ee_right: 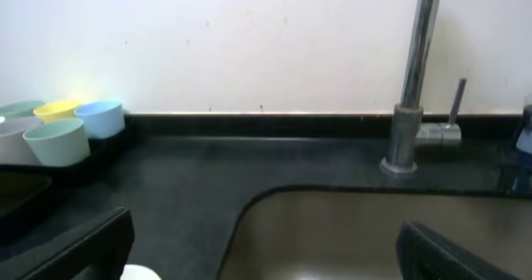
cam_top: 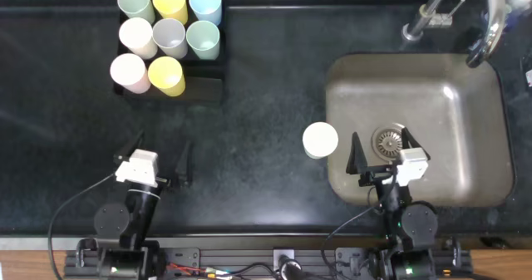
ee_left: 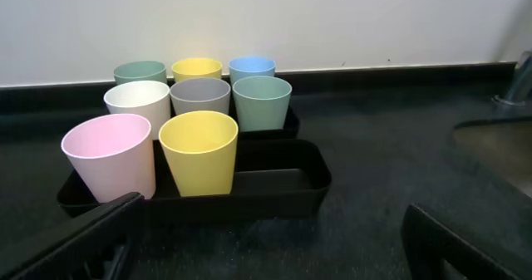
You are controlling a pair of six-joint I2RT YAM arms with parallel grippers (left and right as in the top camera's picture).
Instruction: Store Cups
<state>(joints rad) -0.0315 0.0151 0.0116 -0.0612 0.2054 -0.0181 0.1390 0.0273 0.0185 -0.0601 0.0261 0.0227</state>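
left pincer (cam_top: 160, 155) spread wide, holding nothing — the tray (cam_top: 206, 90) with eight cups (cam_top: 170, 36) sits ahead of it. right pincer (cam_top: 384, 147) also wide, by the sink (cam_top: 465, 105) — a white cup (cam_top: 320, 140) stands just to its left.

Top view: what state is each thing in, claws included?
left claw, open, empty.
right claw, open, empty.
tray, one corner space free.
eight cups, upright in the tray.
white cup, loose on the counter beside the sink.
sink, empty.
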